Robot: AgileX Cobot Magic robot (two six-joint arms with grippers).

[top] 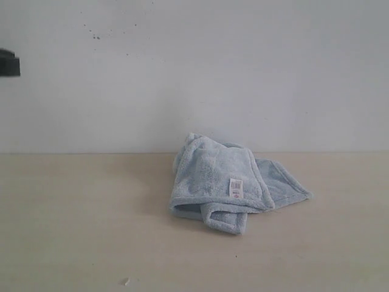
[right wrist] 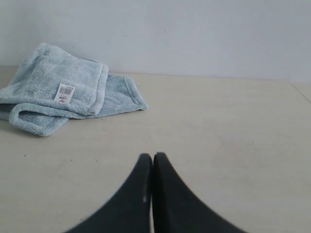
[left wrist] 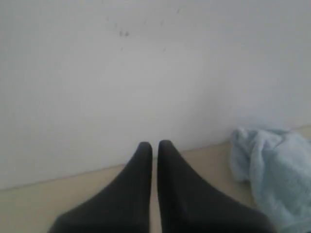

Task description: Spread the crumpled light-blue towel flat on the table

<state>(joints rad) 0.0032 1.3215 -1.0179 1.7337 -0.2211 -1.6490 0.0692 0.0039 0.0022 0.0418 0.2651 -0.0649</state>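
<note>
The light-blue towel [top: 219, 182] lies crumpled and folded over itself on the beige table [top: 79, 231], close to the white wall, a little right of centre. Its white barcode tag [top: 236, 187] faces up. The towel [left wrist: 274, 174] shows at the edge of the left wrist view, apart from my left gripper [left wrist: 154, 144], whose black fingers stand nearly together with nothing between them. In the right wrist view the towel [right wrist: 53, 82] and its tag [right wrist: 65, 92] lie well away from my right gripper [right wrist: 149, 156], which is shut and empty. Only the tip of my left gripper appears in the exterior view.
The white speckled wall [top: 194, 73] rises directly behind the towel. The dark tip of my left gripper juts in at the exterior view's left edge. A small white speck [top: 126, 281] lies on the table near the front. The table's edge [right wrist: 300, 92] shows far off in the right wrist view.
</note>
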